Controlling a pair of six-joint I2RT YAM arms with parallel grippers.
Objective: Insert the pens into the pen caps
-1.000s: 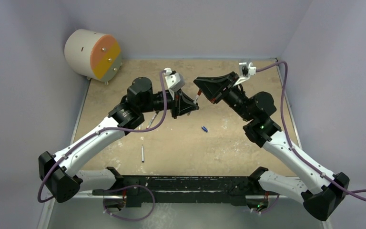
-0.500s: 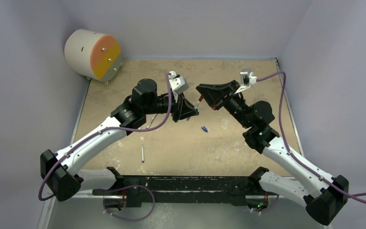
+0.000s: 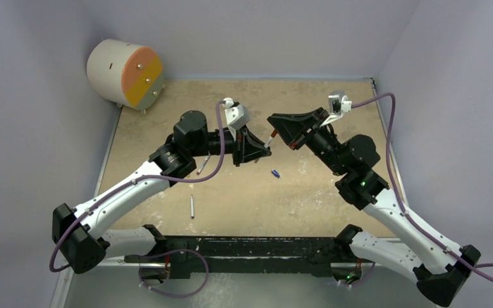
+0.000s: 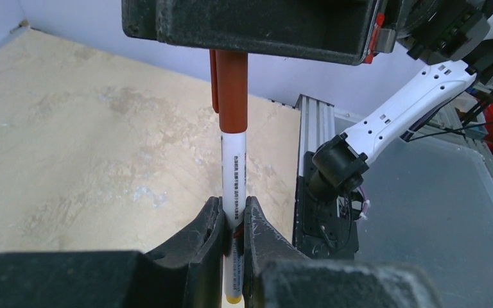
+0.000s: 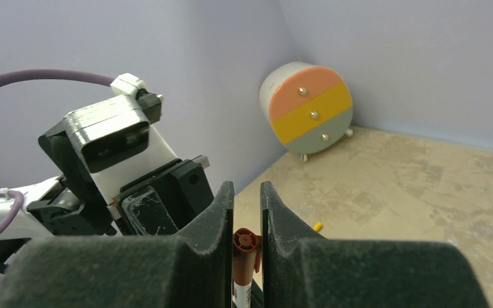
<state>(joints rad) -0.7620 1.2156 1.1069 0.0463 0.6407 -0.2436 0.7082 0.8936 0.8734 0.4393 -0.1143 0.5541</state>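
Note:
A white pen (image 4: 234, 173) stands between my two grippers, held above the table. My left gripper (image 4: 234, 218) is shut on its lower barrel, and a yellow end shows below the fingers. The pen's upper end sits inside a red-brown pen cap (image 4: 231, 90). My right gripper (image 5: 246, 192) is shut on that cap (image 5: 246, 247), whose closed end faces the right wrist camera. From above, the pen (image 3: 268, 144) bridges the left gripper (image 3: 260, 150) and the right gripper (image 3: 276, 133) over the table's middle.
A blue cap (image 3: 275, 172) lies just in front of the grippers. One loose pen (image 3: 192, 206) lies near the front, and another (image 3: 203, 165) is partly under the left arm. A yellow cap (image 5: 318, 226) lies on the table. A striped drum (image 3: 126, 72) stands at the back left.
Both grippers have drifted a little to the right and towards the front, still joined by the pen and cap. The right arm's base link swung rightward.

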